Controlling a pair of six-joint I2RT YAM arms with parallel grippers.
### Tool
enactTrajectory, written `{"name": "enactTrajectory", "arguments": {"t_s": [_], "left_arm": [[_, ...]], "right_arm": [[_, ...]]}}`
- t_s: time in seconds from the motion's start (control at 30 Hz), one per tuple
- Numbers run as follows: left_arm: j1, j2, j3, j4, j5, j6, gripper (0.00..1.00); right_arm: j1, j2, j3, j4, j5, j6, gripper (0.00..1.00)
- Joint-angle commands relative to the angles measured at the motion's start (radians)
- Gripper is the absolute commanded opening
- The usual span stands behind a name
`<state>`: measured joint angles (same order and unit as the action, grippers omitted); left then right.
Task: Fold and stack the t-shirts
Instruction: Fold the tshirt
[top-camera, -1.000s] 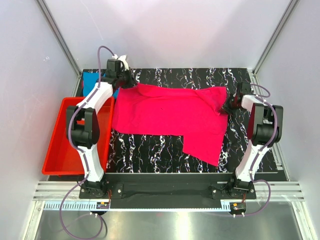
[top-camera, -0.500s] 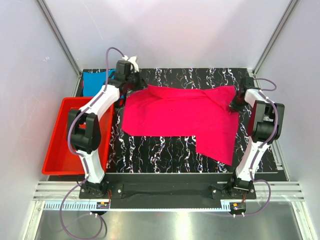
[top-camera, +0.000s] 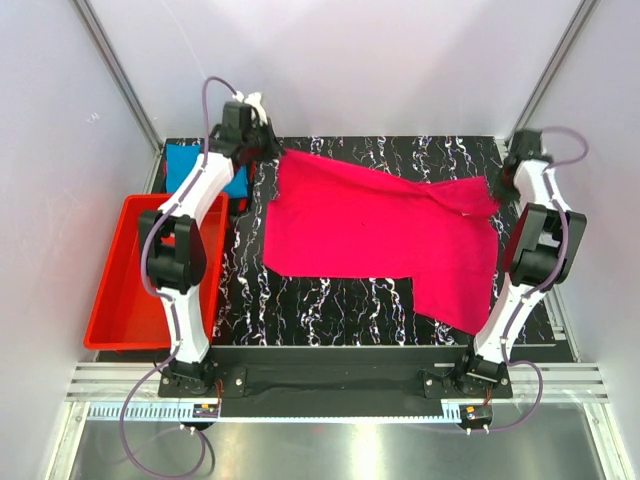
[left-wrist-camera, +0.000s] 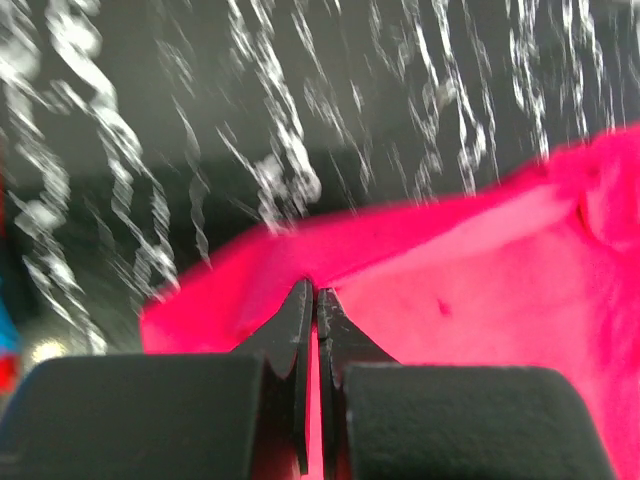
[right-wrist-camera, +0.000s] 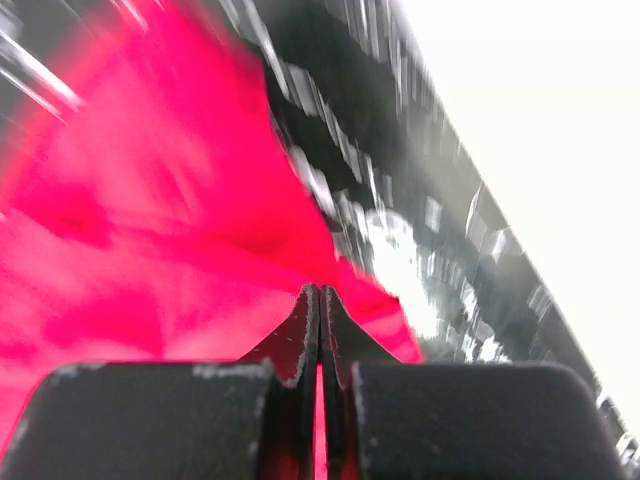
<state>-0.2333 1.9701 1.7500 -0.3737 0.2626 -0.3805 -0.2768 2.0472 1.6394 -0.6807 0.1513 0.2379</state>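
Observation:
The magenta-pink t-shirt lies spread across the black marbled table, its far edge lifted between the two grippers. My left gripper is shut on the shirt's far left corner; in the left wrist view the cloth is pinched between the closed jaws. My right gripper is shut on the shirt's far right corner; the cloth shows in the right wrist view around the closed jaws. The turquoise-blue t-shirt lies at the far left corner, partly hidden by the left arm.
A red plastic tray stands off the table's left side, beside the left arm. The table has white walls behind and at both sides. Bare marbled surface shows along the near edge and the far edge.
Both grippers moved rightward and farther back, dragging the pink shirt to the right across the table. Its left edge has left the tray side and its right edge now reaches the right arm.

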Motion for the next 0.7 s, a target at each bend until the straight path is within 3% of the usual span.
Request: {"name": "enactTrajectory", "arguments": {"t_s": [0.0,0.1,0.27,0.67], "left_arm": [[0.057,0.062,0.172,0.006,-0.008,0.046,0.0],[0.072,0.114,0.238,0.013,0.007,0.077,0.0],[0.089,0.197,0.292,0.076,0.058,0.092,0.0],[0.126,0.309,0.368,0.141,0.043,0.104,0.0]], "right_arm": [[0.005,-0.012,0.21,0.018,0.057,-0.083,0.0],[0.005,0.007,0.304,0.081,0.039,-0.147,0.0],[0.005,0.013,0.31,0.274,-0.048,-0.264,0.0],[0.005,0.093,0.312,0.558,-0.26,-0.307,0.0]]}}
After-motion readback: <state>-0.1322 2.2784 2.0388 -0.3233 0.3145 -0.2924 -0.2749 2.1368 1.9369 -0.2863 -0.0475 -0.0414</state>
